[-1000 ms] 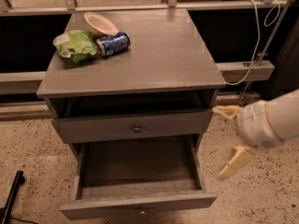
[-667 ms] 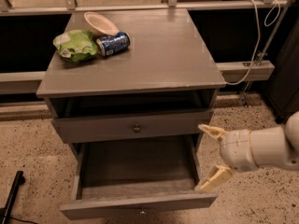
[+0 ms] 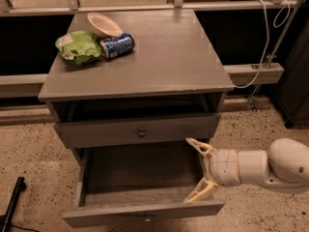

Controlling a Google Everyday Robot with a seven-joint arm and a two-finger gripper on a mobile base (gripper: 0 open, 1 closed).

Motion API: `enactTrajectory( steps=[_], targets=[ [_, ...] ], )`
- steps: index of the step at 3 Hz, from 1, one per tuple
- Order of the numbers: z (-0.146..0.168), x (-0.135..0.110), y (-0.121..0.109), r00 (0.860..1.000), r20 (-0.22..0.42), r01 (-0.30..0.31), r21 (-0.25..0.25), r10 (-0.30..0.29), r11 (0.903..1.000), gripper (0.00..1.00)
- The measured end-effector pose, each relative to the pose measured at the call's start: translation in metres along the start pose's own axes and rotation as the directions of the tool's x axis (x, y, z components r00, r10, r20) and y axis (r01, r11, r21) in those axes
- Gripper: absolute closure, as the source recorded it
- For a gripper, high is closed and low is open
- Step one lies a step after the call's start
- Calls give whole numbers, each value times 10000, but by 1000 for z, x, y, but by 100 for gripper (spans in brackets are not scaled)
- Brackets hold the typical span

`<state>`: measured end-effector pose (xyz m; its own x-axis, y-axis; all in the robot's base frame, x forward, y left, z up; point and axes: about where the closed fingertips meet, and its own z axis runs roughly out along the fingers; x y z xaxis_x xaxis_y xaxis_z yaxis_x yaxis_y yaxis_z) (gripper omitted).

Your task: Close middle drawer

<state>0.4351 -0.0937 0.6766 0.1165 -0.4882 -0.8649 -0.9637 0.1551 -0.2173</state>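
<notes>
The middle drawer (image 3: pixel 145 212) is shown pulled out, not yet closed; the gripper (image 3: pixel 190 170), fingers spread wide, is held at its right edge, lower right.

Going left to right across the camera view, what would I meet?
Green bag → blue can → top drawer knob → gripper, open at the pulled-out middle drawer's right side → white cable.

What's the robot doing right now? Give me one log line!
task: close middle drawer | middle drawer: pulled out | gripper: open, by its right side | push: not yet done
</notes>
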Motion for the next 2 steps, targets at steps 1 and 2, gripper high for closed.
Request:
enactTrajectory(
  steps=[1,2],
  targets=[
    [22,32,14,9987,-281,-449,-671,431,9967,0],
    [49,92,39,9954,-894,-447,-1298,332,9905,17]
  ],
)
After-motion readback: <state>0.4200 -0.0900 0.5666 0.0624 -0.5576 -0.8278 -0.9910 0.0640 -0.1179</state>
